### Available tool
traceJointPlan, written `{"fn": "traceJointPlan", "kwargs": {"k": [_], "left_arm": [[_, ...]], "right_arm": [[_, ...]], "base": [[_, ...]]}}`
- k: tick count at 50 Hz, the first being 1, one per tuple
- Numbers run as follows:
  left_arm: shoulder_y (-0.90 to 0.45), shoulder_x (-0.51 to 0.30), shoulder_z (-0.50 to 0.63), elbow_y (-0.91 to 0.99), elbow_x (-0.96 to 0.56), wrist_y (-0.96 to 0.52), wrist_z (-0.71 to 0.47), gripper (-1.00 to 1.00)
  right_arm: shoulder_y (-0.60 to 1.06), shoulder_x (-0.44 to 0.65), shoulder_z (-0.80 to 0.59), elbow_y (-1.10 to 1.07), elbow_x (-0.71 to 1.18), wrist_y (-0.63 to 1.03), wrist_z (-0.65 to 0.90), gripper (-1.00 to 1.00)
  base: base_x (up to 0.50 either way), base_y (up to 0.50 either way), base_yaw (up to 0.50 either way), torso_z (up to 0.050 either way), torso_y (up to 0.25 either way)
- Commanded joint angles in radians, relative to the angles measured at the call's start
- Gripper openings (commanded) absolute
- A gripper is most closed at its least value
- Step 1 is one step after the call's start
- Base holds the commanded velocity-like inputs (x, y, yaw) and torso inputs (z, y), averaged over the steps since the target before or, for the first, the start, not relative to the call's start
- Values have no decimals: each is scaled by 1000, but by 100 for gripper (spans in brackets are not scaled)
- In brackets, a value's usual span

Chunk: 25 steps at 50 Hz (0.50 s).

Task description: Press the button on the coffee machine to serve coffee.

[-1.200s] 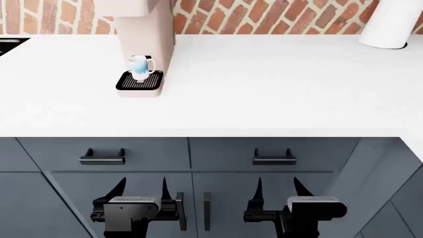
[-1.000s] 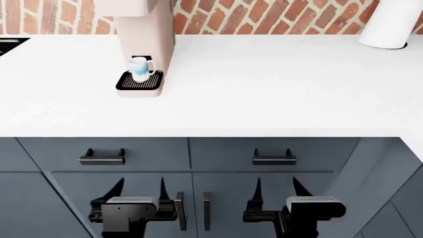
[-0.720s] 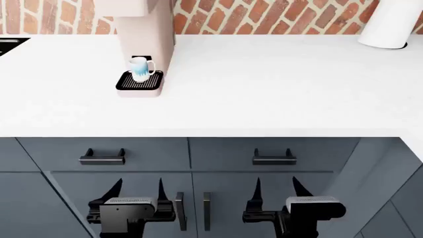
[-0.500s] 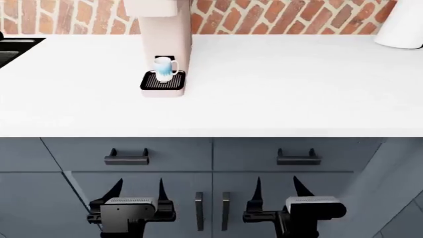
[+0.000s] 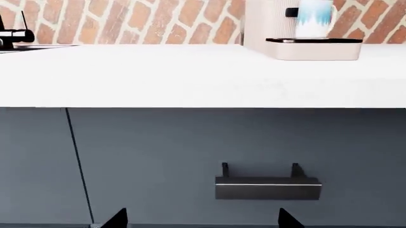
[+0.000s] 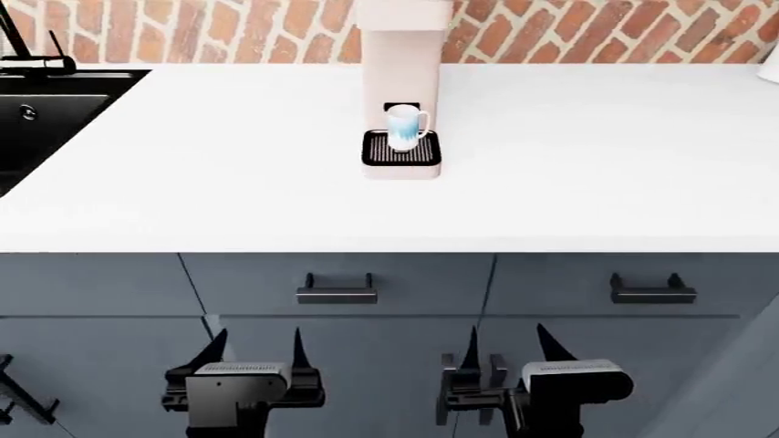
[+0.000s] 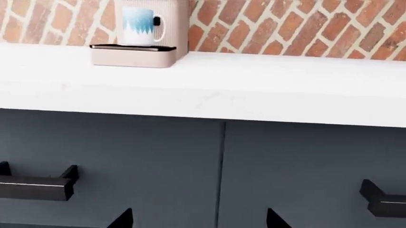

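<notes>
- The coffee machine (image 6: pixel 402 82) stands at the upper centre of the head view, at the back of the white counter (image 6: pixel 244 182), against the brick wall (image 6: pixel 182 32). Only its tower and the underside of its head show; the top is cut off by the frame edge.
- A white and blue mug (image 6: pixel 406 127) sits upright on the machine's black slatted drip tray (image 6: pixel 402 151), so a cup is already in place to receive coffee.
- The serve button cannot be picked out in the head view. The left wrist view shows a small dark part on the tower just beside the mug, but I cannot tell what it is.
- A dark sink (image 6: pixel 49 109) with a black tap (image 6: pixel 25 50) fills the upper left of the head view, well apart from the machine.
- Below the counter edge run grey cabinet fronts with black drawer handles (image 6: pixel 337 292).
- The left gripper (image 6: pixel 254 351) sits at the lower left of centre, its 2 fingers (image 6: pixel 217 349) spread wide and holding nothing.
- The right gripper (image 6: pixel 508 347) sits at the lower right of centre, fingers likewise wide apart and empty.
- Both grippers hang low in front of the cabinets, well below the counter top and far from the machine.
- Judged progress: the press has not started. An arm has to be raised above counter height, reach to the machine, find the button and push it.
</notes>
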Motion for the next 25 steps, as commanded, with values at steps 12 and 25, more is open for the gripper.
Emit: {"fn": "traceJointPlan", "kwargs": {"k": [12,25], "left_arm": [[-2,-30,28,-7,-20,-10,-19,100],[-14,-27,50,-17,-12,-3,-45,100]], "right_arm": [[5,19,-20,7,23,2,28,100],[6,27,-34,9,30,0,40,100]], "base": [[0,35,0,0,0],[0,0,0,0,0]]}}
